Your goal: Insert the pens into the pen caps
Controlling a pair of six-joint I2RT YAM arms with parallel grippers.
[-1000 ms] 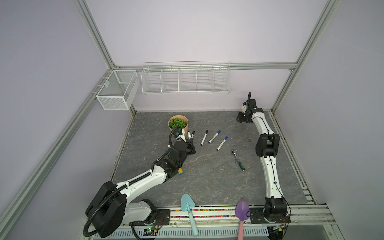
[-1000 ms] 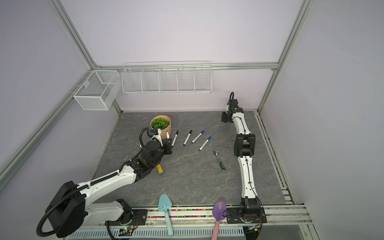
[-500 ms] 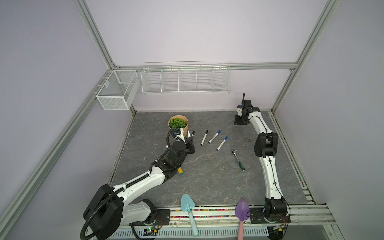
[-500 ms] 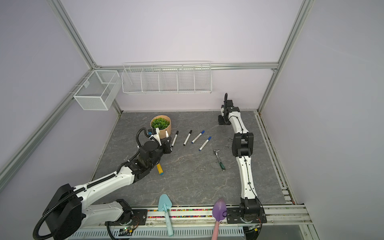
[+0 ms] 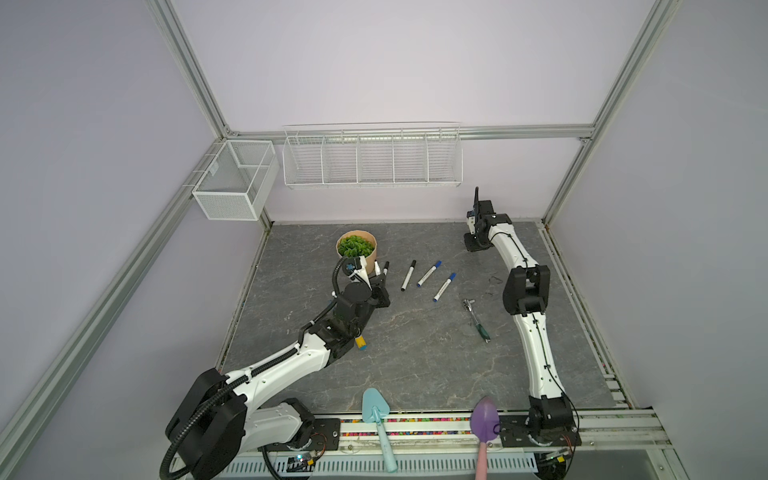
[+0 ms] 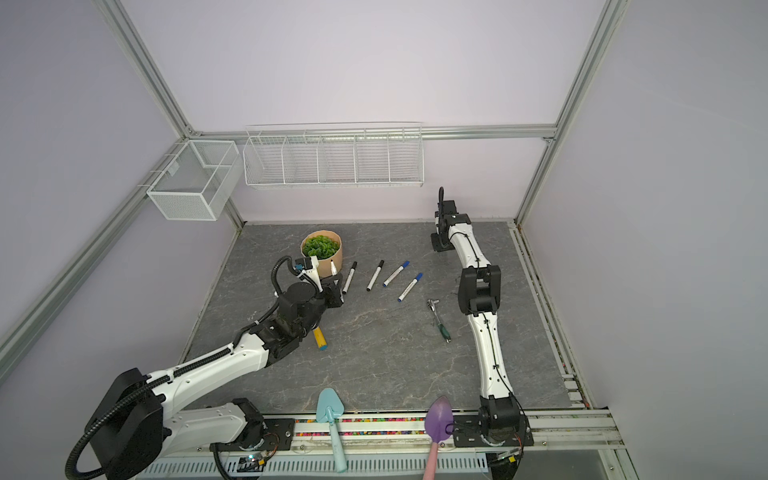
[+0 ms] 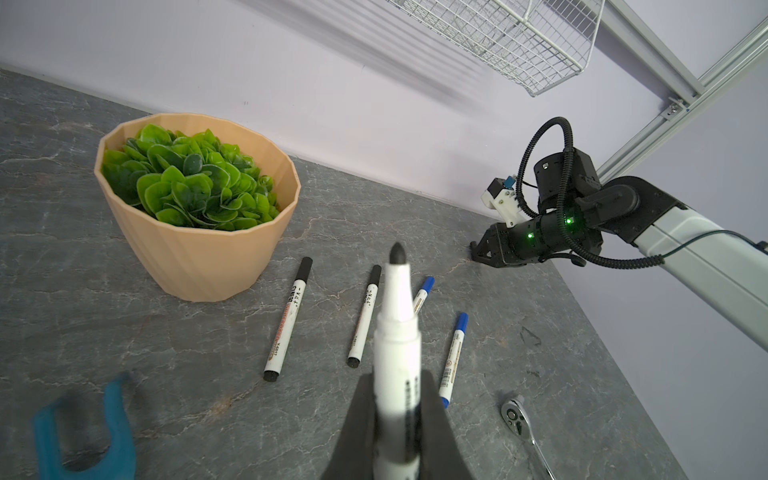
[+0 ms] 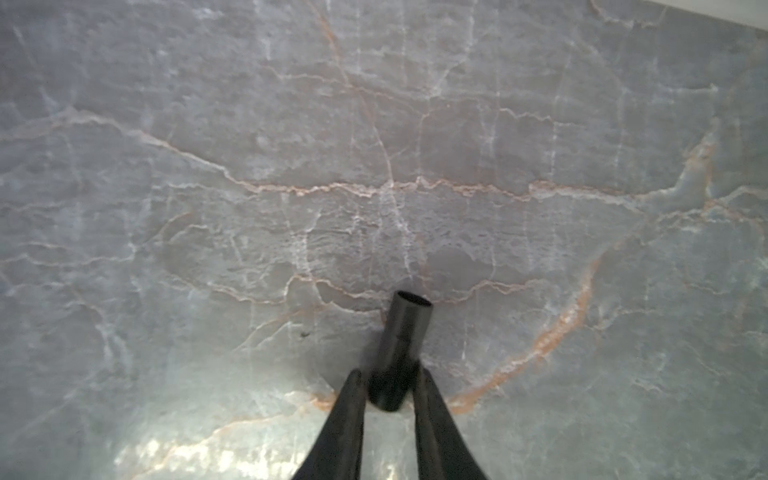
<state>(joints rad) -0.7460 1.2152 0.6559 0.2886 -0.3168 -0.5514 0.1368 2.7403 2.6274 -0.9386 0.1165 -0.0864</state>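
Left jaws clamp a pen point(image 7: 397, 353); only a wrist view shows right jaws pinching a cap point(image 8: 401, 345).

Dark print is spotted along the barrels of the lying pens point(image 7: 286, 328) and the held pen point(image 7: 397, 353), but it is too blurred; nothing can be read.

An uncapped pen point(image 7: 397, 332) is clamped in the left gripper point(image 7: 397, 390); four capped pens point(image 7: 286, 328) are laid beside the plant pot point(image 7: 195, 257); a ratchet point(image 7: 515, 415) is seen nearby.
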